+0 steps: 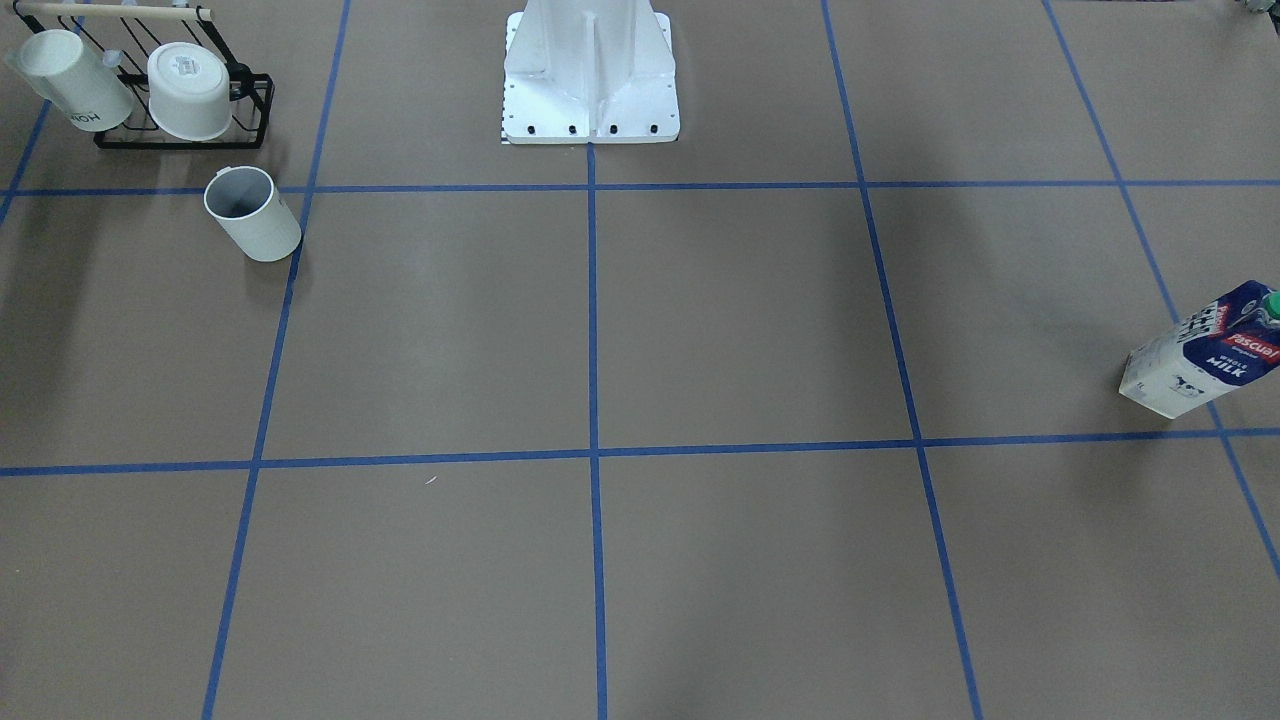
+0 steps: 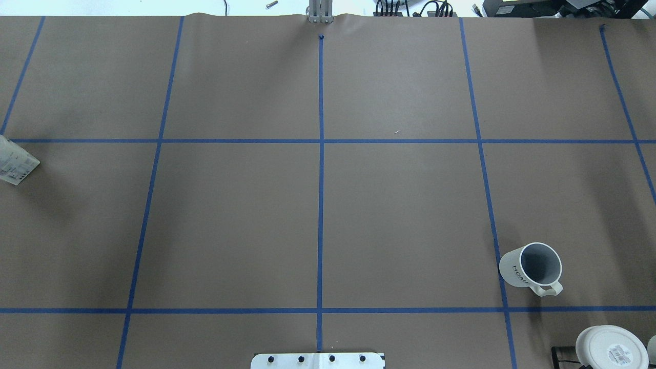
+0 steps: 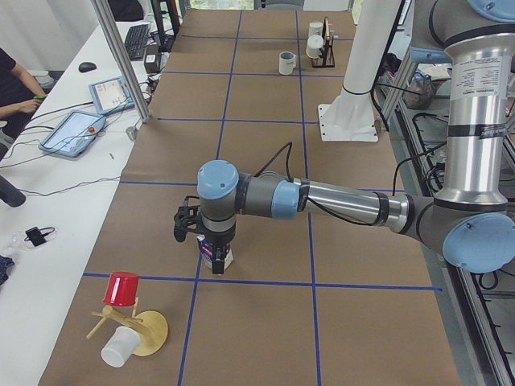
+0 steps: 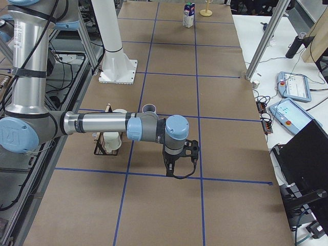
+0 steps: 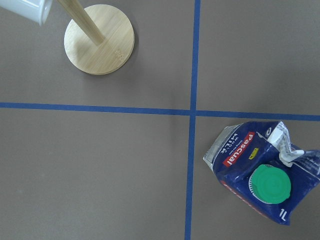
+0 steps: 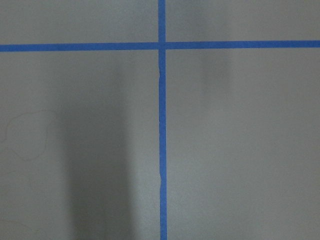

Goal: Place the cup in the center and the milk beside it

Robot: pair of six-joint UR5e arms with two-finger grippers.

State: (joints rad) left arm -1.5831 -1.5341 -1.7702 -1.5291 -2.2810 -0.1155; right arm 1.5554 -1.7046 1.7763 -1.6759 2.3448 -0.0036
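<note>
Cup stands upright, mouth up, on the desk, toward the right end and close to the robot's edge. Its handle is turned toward the robot's right-hand corner, where a wire rack sits near it.

Right gripper hangs over bare paper, well apart from the cup. It is nearer the right end and farther from the robot's edge than the cup. Its wrist view shows only a tape crossing, and the spread of the jaws cannot be told.

Milk stands upright, green cap up, toward the left end, about midway between the long edges. Left gripper hangs close over it, with the carton off to one side of the wrist view. Nothing grips the carton in the front view, and the jaw spread again cannot be told.

Centre lies between the two, with nothing on it.

Judgement: the right arm is nearer the cup. From its jaws the cup lies toward the robot's edge and inward along the desk, so a move that way comes first, then a descent. Neither item is placed yet.
</note>
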